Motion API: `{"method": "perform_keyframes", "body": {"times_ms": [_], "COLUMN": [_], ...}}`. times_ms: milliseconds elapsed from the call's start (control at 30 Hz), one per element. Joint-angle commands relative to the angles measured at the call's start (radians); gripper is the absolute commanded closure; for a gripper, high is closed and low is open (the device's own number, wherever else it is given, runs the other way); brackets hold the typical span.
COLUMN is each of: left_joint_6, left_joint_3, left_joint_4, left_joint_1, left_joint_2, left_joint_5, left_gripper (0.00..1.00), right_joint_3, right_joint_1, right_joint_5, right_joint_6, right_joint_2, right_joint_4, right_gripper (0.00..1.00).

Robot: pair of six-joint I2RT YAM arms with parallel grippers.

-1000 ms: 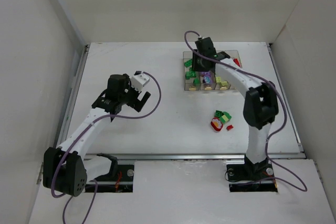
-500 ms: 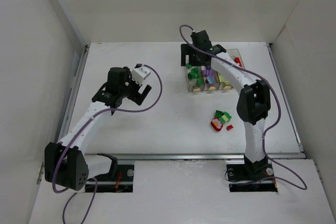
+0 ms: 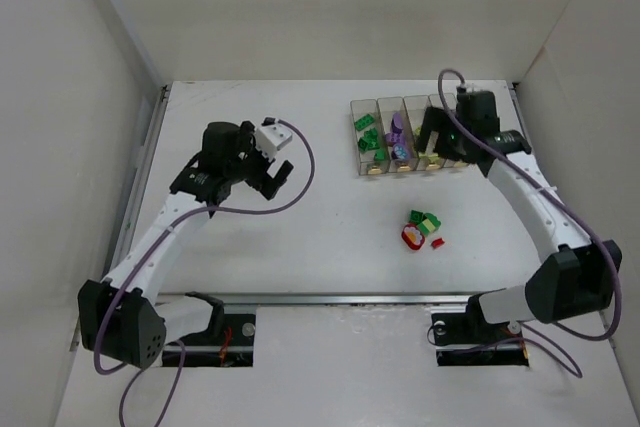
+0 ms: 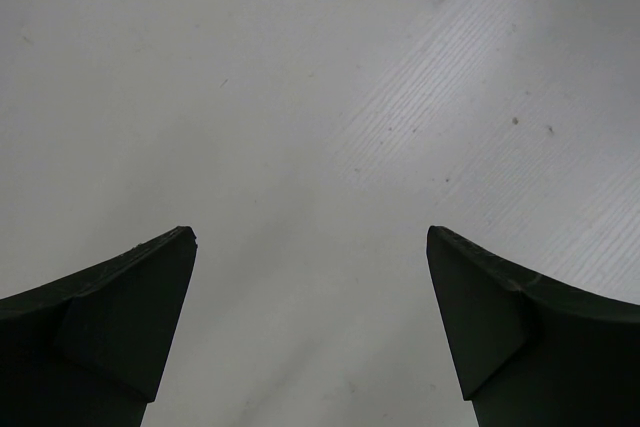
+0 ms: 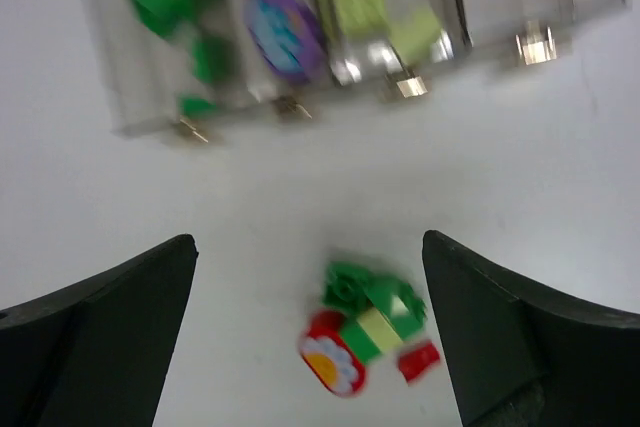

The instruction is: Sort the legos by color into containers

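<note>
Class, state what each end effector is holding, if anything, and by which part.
Nothing is held. The left end effector and the right end effector both stand open, with nothing gripped between their black fingers.

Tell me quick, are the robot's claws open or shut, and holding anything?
Left gripper: open, holding nothing.
Right gripper: open, holding nothing.

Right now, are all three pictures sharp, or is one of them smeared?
Right wrist view: smeared, so the bins and the loose bricks look soft. Left wrist view: crisp, and the table shows its fine ribbing. Top view: sharp, evenly lit.
</note>
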Motion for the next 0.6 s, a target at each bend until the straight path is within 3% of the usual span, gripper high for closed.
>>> {"method": "perform_keyframes", "body": {"times_ms": [0, 267, 567], "left_joint_6": [0.034, 0.072, -0.044], "left_joint_3": [0.091, 0.259, 0.263], "left_joint_4": [-0.045, -0.053, -0.004], "left_joint_1": [-0.054, -0.267, -0.277], "left_joint_2": [0.051, 0.281, 0.315], "left_joint_5": [0.055, 0.055, 0.046], "left_gripper": [0.0, 0.0, 0.0], "right_joint_3": [-0.212, -0.303, -0.165], "right_joint_1": [-0.011, -0.033, -0.002], "right_joint_5": [0.029, -0.074, -0.074], "right_joint_6": [-0.024, -0.105, -0.272], "right_joint_2": [-0.035, 0.057, 0.256], "right_joint_4": [-0.08, -0.022, -0.037], "right_gripper": [0.0, 0.0, 0.01]}}
